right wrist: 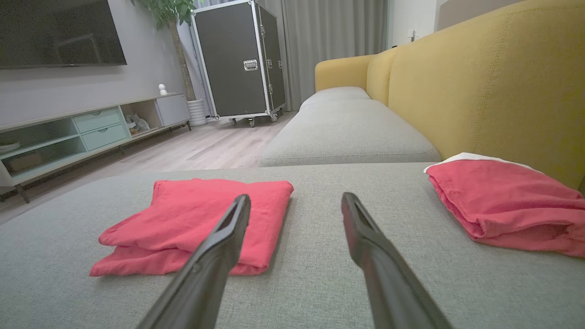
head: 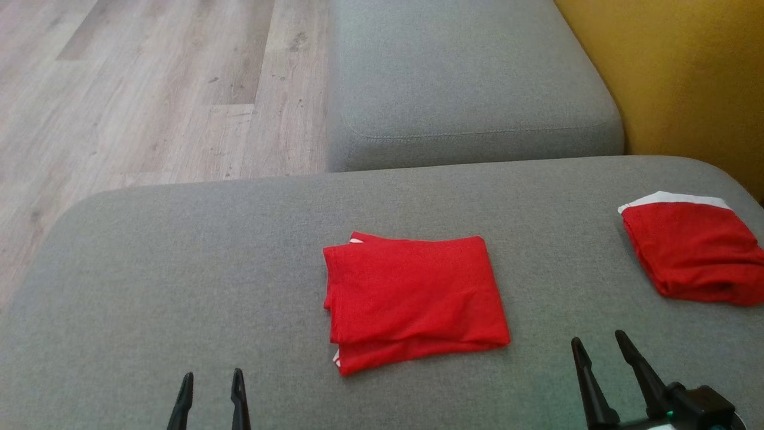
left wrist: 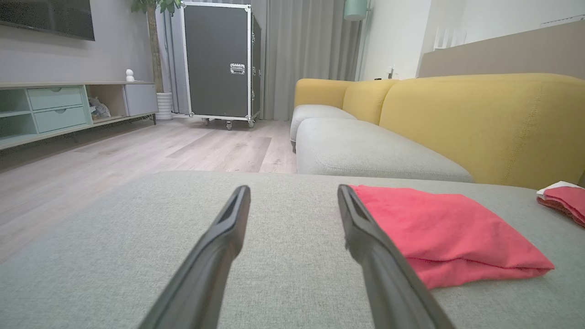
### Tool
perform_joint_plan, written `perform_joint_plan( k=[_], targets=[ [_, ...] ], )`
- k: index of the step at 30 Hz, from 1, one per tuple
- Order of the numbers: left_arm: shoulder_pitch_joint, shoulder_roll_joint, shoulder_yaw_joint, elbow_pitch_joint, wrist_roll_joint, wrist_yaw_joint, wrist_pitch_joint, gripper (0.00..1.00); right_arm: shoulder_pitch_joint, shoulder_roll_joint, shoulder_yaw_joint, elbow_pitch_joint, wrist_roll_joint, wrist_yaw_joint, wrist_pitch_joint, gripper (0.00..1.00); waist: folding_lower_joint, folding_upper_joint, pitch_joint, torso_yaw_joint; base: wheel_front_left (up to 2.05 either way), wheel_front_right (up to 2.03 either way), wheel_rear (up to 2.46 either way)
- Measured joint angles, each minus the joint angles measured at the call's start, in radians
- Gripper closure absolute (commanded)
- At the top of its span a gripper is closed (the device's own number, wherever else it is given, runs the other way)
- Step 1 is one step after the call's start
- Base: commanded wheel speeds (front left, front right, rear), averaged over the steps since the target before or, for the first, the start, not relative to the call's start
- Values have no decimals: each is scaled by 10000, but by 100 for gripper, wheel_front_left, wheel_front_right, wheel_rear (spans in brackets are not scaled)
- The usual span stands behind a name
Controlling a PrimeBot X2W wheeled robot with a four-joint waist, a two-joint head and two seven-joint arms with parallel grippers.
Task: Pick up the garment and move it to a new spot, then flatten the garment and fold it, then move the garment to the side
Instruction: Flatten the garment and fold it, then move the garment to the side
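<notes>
A folded red garment [head: 413, 298] lies in the middle of the grey sofa seat [head: 179, 269]; it also shows as the red garment [left wrist: 448, 233] right of my left fingers and as the red garment [right wrist: 201, 219] left of my right fingers. A second folded red garment with a white edge [head: 695, 254] lies at the seat's right side, near the yellow backrest [right wrist: 502, 192]. My left gripper [head: 212, 379] stands open at the lower left, apart from the cloth. My right gripper [head: 597, 343] stands open at the lower right, between the two garments. Neither holds anything.
Another grey seat cushion [head: 465, 83] lies beyond, with the yellow sofa back [head: 680, 77] on the right. Wooden floor [head: 137, 89] spreads to the left. A black wheeled case [left wrist: 219, 64] and a low TV shelf [left wrist: 59, 107] stand across the room.
</notes>
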State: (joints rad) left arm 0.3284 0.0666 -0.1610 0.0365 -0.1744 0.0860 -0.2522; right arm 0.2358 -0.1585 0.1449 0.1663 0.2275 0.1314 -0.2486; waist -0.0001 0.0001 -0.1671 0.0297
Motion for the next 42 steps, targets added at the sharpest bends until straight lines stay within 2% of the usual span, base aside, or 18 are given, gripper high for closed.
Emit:
perform_joint_plan(
  k=[9, 26, 35, 39, 42],
  targets=[
    [25, -17, 15, 186, 96, -151, 0, 0, 4, 2, -25, 0, -82, 0, 0, 0, 1, 0, 40, 43, 0, 0, 0],
    [29, -36, 10, 222, -36, -169, 0, 0, 8, 2, -58, 31, -54, 0, -10, 0, 1, 0, 268, 38, 0, 0, 0],
    [-270, -52, -163, 10, -226, -82, 0, 0, -633, -150, 144, 1060, 846, 0, -10, 0, 2, 0, 927, 286, 0, 0, 0],
    [-649, -54, -343, -439, -357, -357, 0, 0, -1566, -384, 458, 1925, 1705, 0, 56, 0, 2, 0, 1264, 474, 0, 0, 0],
    [-799, -71, -489, -637, -370, -593, 0, 0, -2309, -537, 775, 2454, 2681, 0, 734, 0, 2, 0, 1505, 631, 0, 0, 0]
  ],
)
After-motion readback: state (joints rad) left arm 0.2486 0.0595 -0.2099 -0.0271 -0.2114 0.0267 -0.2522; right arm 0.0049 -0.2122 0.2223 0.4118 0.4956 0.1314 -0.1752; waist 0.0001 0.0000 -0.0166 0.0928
